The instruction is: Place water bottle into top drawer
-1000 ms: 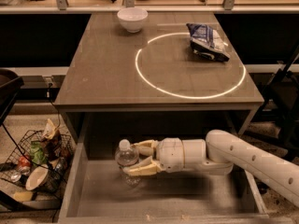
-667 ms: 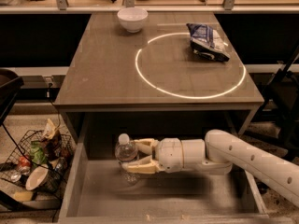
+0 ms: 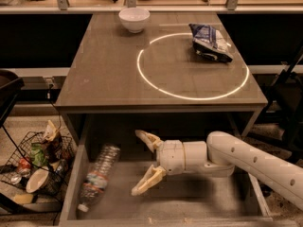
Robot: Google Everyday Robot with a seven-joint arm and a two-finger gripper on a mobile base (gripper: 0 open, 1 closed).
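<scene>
The water bottle (image 3: 97, 175) lies on its side in the left part of the open top drawer (image 3: 199, 207), its white cap toward the front left corner and its base toward the back. It rests along the drawer's left wall. My gripper (image 3: 142, 162) is inside the drawer to the right of the bottle, fingers spread wide apart and holding nothing. One finger (image 3: 147, 138) points up and back, the other (image 3: 147, 181) down and forward. My white arm reaches in from the right.
On the table top (image 3: 104, 74) stand a white bowl (image 3: 134, 19) at the back and a blue chip bag (image 3: 209, 42) at the right, beside a glowing ring. A wire basket of trash (image 3: 35, 162) sits on the floor to the left.
The gripper has opened and let go of the bottle. The bottle, held upright before, now lies on its side at the drawer's left.
</scene>
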